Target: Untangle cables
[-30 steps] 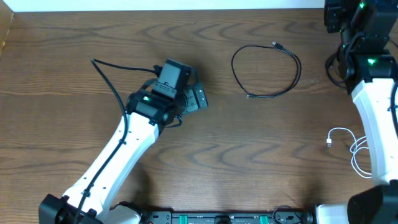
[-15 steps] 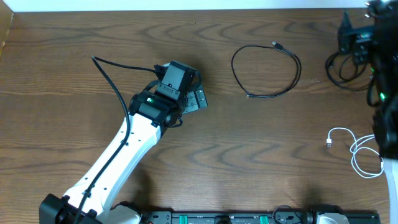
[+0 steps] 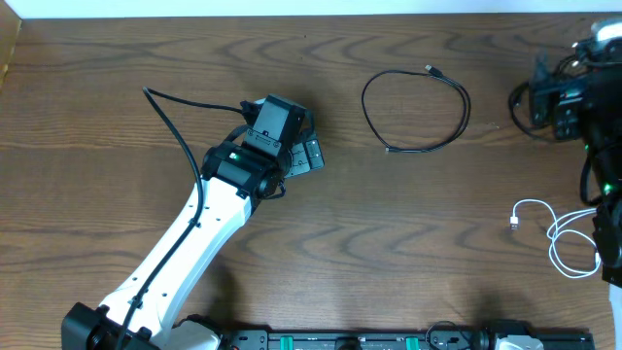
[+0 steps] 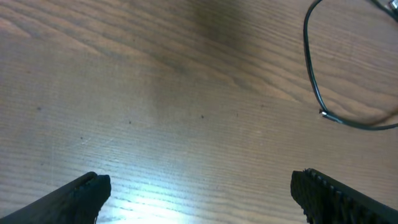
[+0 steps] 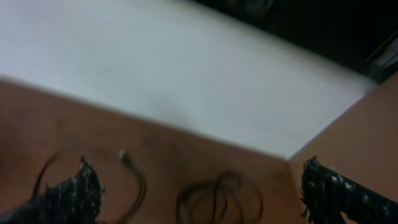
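1. My left gripper [image 3: 309,154] sits over bare table [image 3: 117,214], left of centre. In the left wrist view its fingers [image 4: 84,193] are spread wide with nothing between them, so that claw is open and empty.
2. My right gripper [image 3: 556,97] is at the far right edge, near the back of the table. In the right wrist view both fingertips [image 5: 71,193] sit at opposite sides of the frame with nothing between them, so this claw is also wide open and empty.
3. First black cable [image 3: 467,105] lies as a loose single loop, back-centre of the table, between the two arms and well apart from both. Part of the loop and one plug end show top right in the left wrist view [image 4: 309,68].
4. Second black cable [image 3: 518,112] is a small coil at the far right, just beside the right gripper and partly hidden by the arm.
5. White cable [image 3: 533,202] lies in loose loops at the right edge, nearer the front, apart from both black ones.
6. The right wrist view is blurred. It shows dark loops [image 5: 217,193] on the wood, but I can't tell which cable they are.
7. Thick arm cord [image 3: 170,117] runs along my left arm.
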Robot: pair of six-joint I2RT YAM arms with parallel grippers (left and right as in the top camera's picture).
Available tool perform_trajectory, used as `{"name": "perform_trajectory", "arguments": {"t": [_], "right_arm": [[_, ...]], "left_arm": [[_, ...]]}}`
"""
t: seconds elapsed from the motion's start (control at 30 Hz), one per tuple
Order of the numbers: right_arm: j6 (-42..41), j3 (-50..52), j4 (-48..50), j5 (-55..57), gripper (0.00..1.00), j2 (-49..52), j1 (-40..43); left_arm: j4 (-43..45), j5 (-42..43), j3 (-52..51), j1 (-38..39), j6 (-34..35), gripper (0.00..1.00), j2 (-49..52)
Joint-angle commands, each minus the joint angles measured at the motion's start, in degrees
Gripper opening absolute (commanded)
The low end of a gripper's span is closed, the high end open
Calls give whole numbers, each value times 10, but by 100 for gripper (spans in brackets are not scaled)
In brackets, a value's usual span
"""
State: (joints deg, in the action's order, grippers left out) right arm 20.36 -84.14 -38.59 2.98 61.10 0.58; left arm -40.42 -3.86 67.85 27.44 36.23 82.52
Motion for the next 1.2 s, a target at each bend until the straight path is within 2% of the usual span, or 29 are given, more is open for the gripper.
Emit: {"name": "perform_trajectory", "arguments": {"t": [0.0, 0.13, 0.27, 0.6, 0.7, 1.0, 1.17], "right_arm": [[2, 0, -56, -6, 99, -1, 2], [-21, 7, -160, -52, 99, -2, 1], [-21, 64, -147, -58, 99, -22, 1], [-94, 431, 176, -120, 99, -250, 1], [-105, 522, 244, -121, 99, -335, 1], [-170, 716, 336, -128, 99, -560, 1], [-183, 776, 384, -126, 99, -608, 1]], "left_arm": [[0, -14, 0, 0, 3, 100, -2], [0, -14, 0, 0, 3, 100, -2], [0, -14, 0, 0, 3, 100, -2], [0, -14, 0, 0, 3, 100, -2], [0, -14, 0, 0, 3, 100, -2], [0, -14, 0, 0, 3, 100, -2], [0, -14, 0, 0, 3, 99, -2]]}}
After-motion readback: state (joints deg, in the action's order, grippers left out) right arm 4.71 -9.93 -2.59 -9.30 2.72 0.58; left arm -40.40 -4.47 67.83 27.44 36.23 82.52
